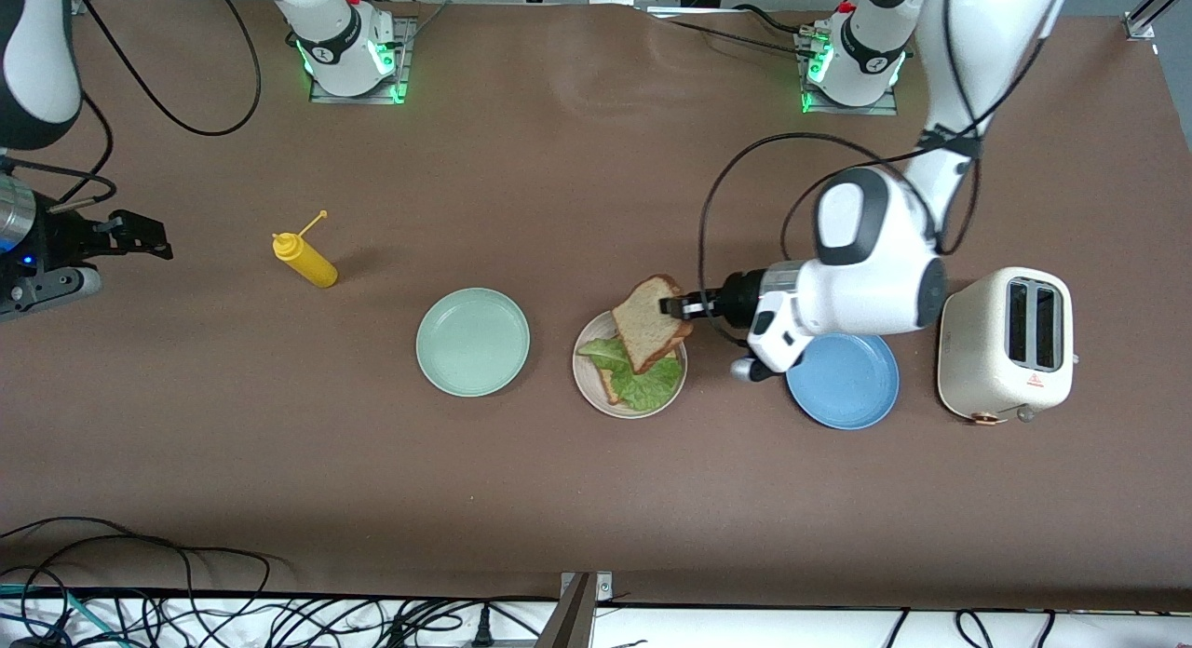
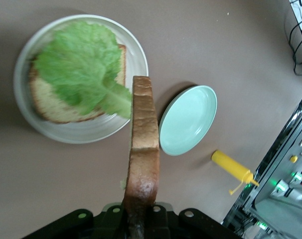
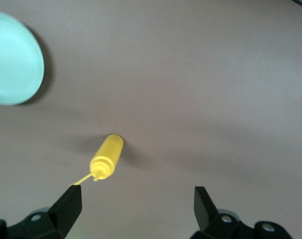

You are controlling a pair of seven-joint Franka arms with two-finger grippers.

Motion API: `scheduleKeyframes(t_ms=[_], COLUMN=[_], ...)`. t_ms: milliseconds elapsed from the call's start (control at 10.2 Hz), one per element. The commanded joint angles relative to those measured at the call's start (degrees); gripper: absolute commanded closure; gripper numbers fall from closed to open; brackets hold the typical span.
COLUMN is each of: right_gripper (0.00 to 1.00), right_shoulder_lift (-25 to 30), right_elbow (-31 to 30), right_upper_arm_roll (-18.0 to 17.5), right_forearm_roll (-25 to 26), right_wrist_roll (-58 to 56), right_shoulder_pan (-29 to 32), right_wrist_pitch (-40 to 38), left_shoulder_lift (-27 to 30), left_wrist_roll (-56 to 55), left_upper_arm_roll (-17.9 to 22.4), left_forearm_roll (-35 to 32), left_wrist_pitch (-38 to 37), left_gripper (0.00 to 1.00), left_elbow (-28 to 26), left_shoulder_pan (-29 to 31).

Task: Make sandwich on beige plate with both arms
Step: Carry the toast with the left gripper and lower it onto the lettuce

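Lettuce (image 1: 643, 378) on plated bread (image 2: 51, 99)

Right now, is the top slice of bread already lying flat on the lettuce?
No, the left gripper holds the bread slice tilted above the lettuce.

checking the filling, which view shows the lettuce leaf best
The left wrist view: the lettuce leaf lies spread over the bottom bread slice, nearly unobstructed. In the front view the held bread slice covers its middle. The right wrist view misses it.

The high front camera faces both bases; both wrist cameras look down closely, sharing the mint-green plate (image 1: 473, 341) (image 2: 188, 119) (image 3: 14, 59).
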State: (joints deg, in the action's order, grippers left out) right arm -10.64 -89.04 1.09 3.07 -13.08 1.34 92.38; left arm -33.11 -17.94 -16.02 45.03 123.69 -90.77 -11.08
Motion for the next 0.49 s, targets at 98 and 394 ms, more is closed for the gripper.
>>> scheduleKeyframes(t_ms=[98,394], right_gripper=[0.00,0.00], right_shoulder_lift=[0.5,1.0], right_elbow=[3.6,3.0], right_upper_arm_roll=[-1.3,-1.2], right_forearm_roll=[0.9,-0.2], right_wrist_roll=[14.3,19.0], right_shoulder_pan=[0.0,0.0], right_wrist_pitch=[-3.3,-3.6], left_shoulder_lift=[-7.2,-9.2], left_wrist_roll=[0.4,2.0], left_upper_arm_roll=[0.5,0.6], left_forearm_roll=[1.9,1.9], left_wrist_pitch=[5.7,6.5], left_gripper=[1.00,1.00], left_elbow=[5.0,5.0], left_shoulder_pan=[-3.6,-3.6])
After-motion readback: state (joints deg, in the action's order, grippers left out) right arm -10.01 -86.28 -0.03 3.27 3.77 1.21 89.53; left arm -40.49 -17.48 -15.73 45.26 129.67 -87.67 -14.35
